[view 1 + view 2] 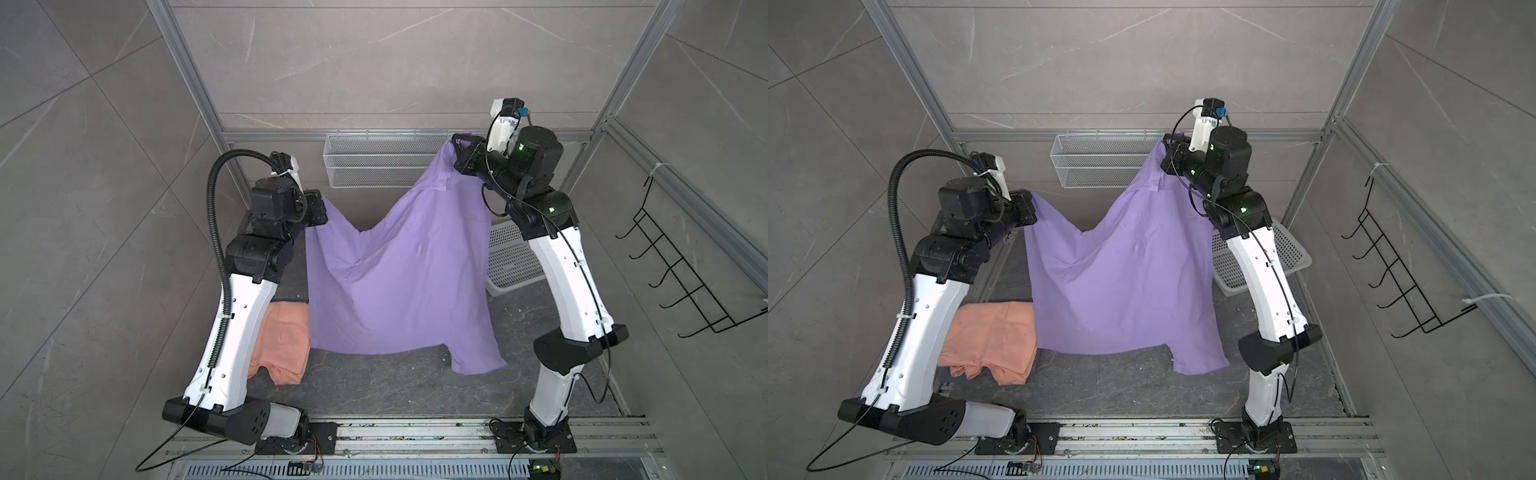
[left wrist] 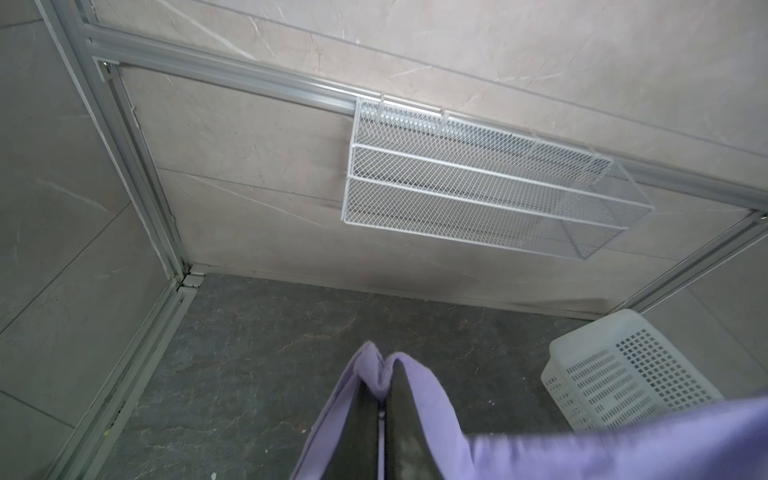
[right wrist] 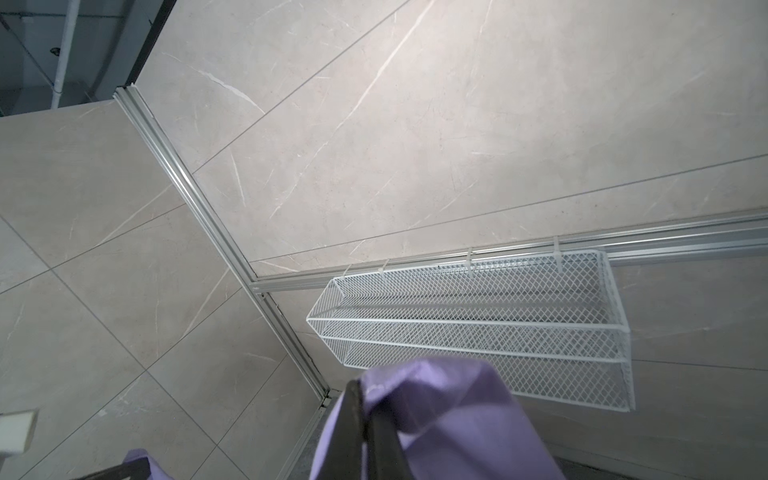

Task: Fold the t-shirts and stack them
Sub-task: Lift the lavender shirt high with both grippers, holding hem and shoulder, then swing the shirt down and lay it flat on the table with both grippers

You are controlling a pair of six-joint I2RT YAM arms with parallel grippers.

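1. Left gripper (image 1: 321,210) is up off the table (image 1: 374,388), jaws clamped on a corner of the lavender t-shirt (image 1: 399,270). In the left wrist view the two dark fingers (image 2: 360,432) press together with a purple fold bunched at their tips.
2. Right gripper (image 1: 456,146) is raised toward the back wall, just beside the wire mesh shelf (image 1: 374,162). Its jaws are closed on the shirt's other top corner, and purple cloth wraps over them in the right wrist view (image 3: 365,419).
3. The lavender t-shirt hangs spread between the two grippers like a sheet. Its long held edge runs left to right, climbing toward the back on the right side, with a deep V sag in the middle.
4. From that edge the cloth falls toward the near side of the table. A sleeve flap trails lowest at the near right corner. Whether the hem touches the table, I cannot tell.
5. The salmon t-shirt (image 1: 992,336) lies folded on the near left of the table, partly under the left arm, its long side running left to right. In both top views the lavender cloth overlaps its right edge.
6. The white basket (image 1: 1283,253) sits at the back right, behind the right arm.
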